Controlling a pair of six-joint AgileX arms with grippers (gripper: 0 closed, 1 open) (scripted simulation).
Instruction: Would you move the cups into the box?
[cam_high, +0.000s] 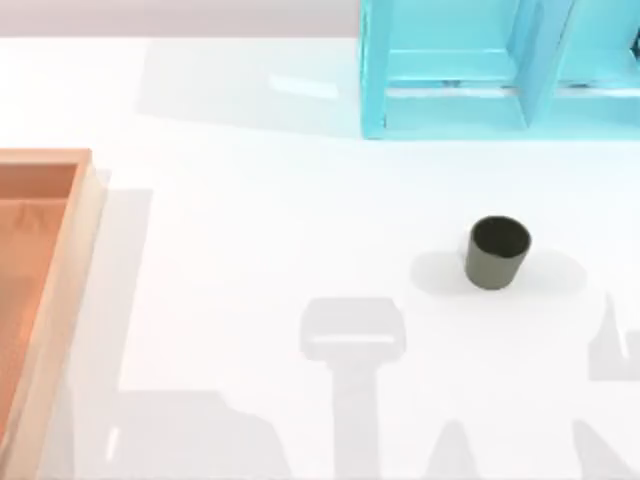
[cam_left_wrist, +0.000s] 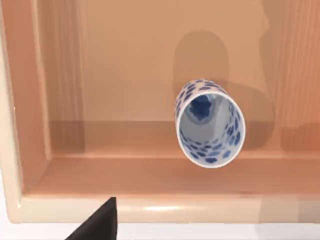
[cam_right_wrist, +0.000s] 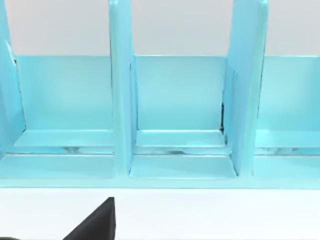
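Below left wrist, dark finger tip (cam_left_wrist: 97, 222) is seen at view's edge; gripper state cannot be told. Narrow white cup with blue pattern (cam_left_wrist: 210, 122) is set upright inside shallow light-wood box (cam_left_wrist: 150, 207), near its wall. Wider dark olive-grey cup (cam_high: 497, 253) is left on white table (cam_high: 250, 250), well apart from box, right of centre, near turquoise shelf unit (cam_high: 480, 70).

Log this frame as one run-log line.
patterned cup: upright in box | olive cup: upright on table, right of centre, outside box | shelf unit: far edge | remaining: olive cup
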